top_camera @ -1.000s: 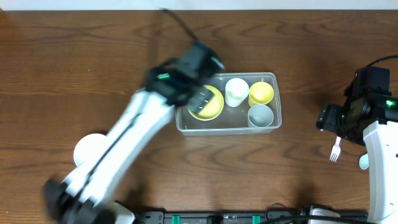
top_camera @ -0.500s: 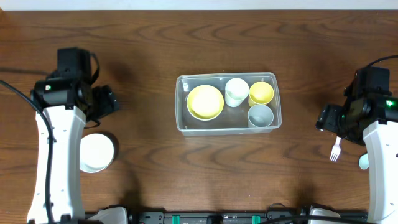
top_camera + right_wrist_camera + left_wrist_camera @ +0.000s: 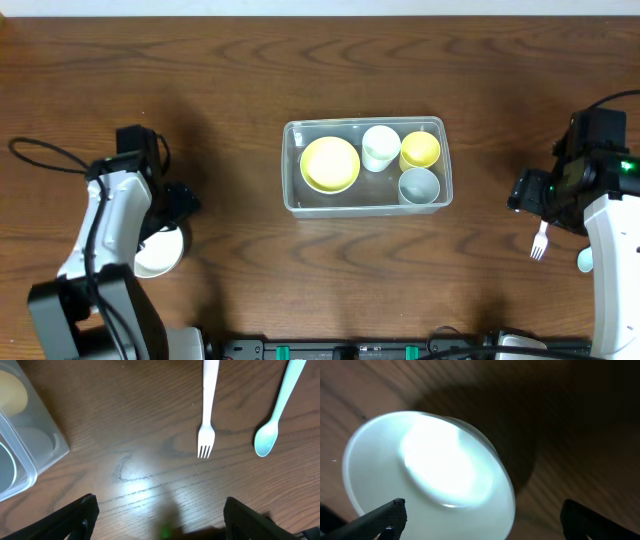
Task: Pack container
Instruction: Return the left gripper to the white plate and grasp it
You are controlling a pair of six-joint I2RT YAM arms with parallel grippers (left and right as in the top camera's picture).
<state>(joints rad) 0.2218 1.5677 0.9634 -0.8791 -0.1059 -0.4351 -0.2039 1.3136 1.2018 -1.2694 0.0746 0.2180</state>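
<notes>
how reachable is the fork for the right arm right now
Probably yes: the fork lies on bare table just ahead of the open right gripper, apart from the spoon, nothing covering it.

Dark wood-grain desk (image 3: pixel 230 90) fills the frame; a pale strip (image 3: pixel 320 6) runs along its far edge, soft glare near right.

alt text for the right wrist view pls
A white fork and a pale blue spoon lie apart on the wooden table, above the open, empty right gripper. A corner of the clear container shows at left.
</notes>
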